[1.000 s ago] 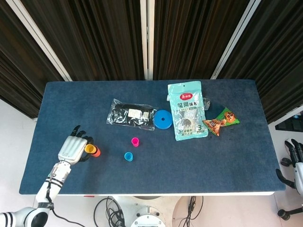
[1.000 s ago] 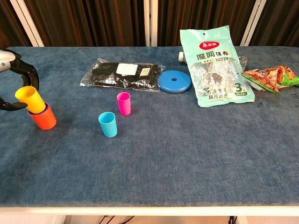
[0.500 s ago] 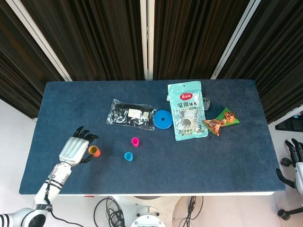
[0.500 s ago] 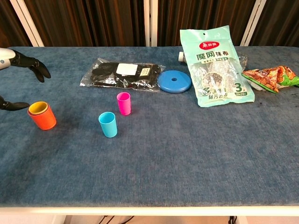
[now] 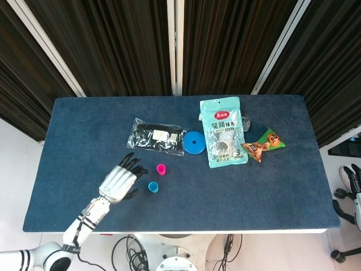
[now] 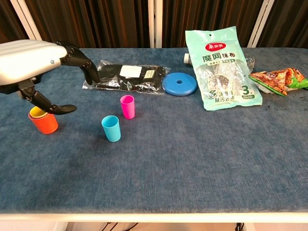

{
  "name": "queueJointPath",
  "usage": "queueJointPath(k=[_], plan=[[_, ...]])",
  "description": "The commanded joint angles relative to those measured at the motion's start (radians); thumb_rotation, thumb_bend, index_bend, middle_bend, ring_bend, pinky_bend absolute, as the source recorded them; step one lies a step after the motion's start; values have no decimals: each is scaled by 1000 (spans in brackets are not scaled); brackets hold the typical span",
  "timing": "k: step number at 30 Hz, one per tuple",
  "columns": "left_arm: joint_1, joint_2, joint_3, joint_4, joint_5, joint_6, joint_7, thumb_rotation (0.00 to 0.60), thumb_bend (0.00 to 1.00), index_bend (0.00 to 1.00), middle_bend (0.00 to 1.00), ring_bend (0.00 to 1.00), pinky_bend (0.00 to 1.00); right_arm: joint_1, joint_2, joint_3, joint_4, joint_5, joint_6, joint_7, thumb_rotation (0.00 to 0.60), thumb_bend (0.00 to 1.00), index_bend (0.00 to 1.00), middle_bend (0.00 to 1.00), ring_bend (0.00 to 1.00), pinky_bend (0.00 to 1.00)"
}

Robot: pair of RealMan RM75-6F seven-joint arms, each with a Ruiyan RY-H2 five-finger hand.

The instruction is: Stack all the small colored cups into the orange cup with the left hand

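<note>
My left hand [image 6: 29,60], fingers spread and empty, nears the blue cup [image 6: 111,128]; the pink cup [image 6: 127,106] just beyond risks toppling.

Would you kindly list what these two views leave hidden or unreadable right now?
- Orange cup: head view, covered by the left hand.
- Purple cup in the stack: chest view, not discernible.
- Right hand: head view, cut by the right edge.
- Small print on the green cloth packet: too small.

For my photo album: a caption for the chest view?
Open left robot hand hovering between nested orange plastic cup and small blue cup.
</note>
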Motion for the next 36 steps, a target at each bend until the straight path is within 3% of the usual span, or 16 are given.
queueJointPath(k=[1, 15, 36], plan=[[-19, -49, -11, 26, -20, -21, 37, 600, 263, 305, 324, 106, 42, -1, 1, -1, 6, 2, -3, 8, 600, 268, 0, 0, 0, 0], [-50, -185, -3, 136, -92, -69, 133, 600, 263, 300, 321, 107, 41, -9, -13, -7, 56, 5, -9, 57, 600, 267, 0, 0, 0, 0], [-69, -227, 7, 215, -62, -84, 110, 600, 264, 365, 373, 107, 47, -2, -15, -2, 90, 24, -41, 112, 600, 267, 0, 0, 0, 0]])
